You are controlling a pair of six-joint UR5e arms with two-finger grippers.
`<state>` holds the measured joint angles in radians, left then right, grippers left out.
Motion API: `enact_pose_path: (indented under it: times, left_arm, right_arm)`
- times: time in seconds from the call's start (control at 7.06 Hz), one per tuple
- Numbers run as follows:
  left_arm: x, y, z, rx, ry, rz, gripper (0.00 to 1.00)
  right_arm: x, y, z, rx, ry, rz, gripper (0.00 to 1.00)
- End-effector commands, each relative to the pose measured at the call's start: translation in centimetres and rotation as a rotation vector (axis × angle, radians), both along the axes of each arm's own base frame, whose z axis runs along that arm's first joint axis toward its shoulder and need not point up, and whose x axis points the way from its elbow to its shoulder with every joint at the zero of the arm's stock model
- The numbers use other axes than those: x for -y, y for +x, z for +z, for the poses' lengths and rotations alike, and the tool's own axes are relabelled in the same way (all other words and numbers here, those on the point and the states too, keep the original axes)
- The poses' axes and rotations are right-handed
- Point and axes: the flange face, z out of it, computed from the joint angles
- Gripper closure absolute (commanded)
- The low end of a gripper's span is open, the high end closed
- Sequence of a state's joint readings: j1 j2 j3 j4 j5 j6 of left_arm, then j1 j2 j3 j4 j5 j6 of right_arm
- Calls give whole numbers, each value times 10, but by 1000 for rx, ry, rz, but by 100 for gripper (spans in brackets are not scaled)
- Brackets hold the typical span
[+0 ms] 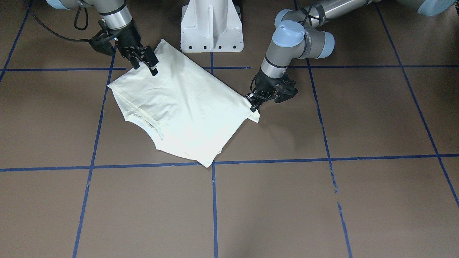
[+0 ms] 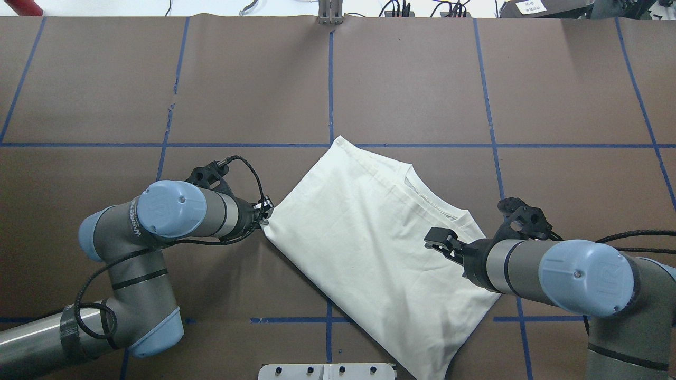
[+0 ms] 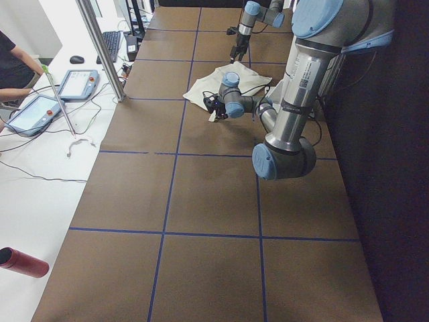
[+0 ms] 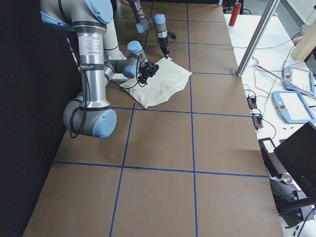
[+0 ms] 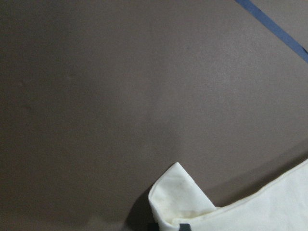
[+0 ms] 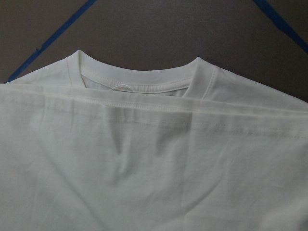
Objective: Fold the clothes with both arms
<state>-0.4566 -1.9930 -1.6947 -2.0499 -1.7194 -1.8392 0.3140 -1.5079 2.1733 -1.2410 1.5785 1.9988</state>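
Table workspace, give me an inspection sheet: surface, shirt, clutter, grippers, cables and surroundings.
Surface: brown table with blue tape grid.
Job's things: cream shirt folded, lying skewed, plain side up, collar showing.
Clutter: nothing seen on the table.
Grippers: left gripper shut on a shirt corner; right gripper open above the shirt.
Cables: black cables run behind both grippers.
Surroundings: side bench with tablets, red bottle, a person's arm.

Left gripper (image 1: 254,103) points low, jaws seemingly pinched on the T-shirt (image 1: 186,107) corner; right gripper (image 1: 145,63) angles downward, jaws apart.
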Motion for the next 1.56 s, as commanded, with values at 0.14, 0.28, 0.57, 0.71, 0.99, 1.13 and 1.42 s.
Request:
enact_pose_path:
  times: [0.14,0.28,0.57,0.71,0.99,1.13,1.42]
  left_arm:
    - [88,-43,-9,56,166,-52,100]
    - [159,-28,-33,54,185,-112,100]
    - [268,-8,-34,62,251,-191,100]
    - [289,-15,-37,74,310,-210,89]
    - [235,-64,-60,-46,384,-209,39]
    - [192,-95,-37,-94,379,-143,39]
    - [185,-94,-39,-108,379,-129,38]
  right_arm:
    - [0,-1,-2,3,1,-1,0]
    - [1,-1,-2,3,1,1,0]
    - [1,-1,-8,19,5,18,0]
    - [7,-7,-17,27,38,62,0]
    - [-2,-55,-33,38,71,66,0]
    - [3,-81,-37,34,58,76,0]
    - [-15,-110,-16,-7,34,55,0]
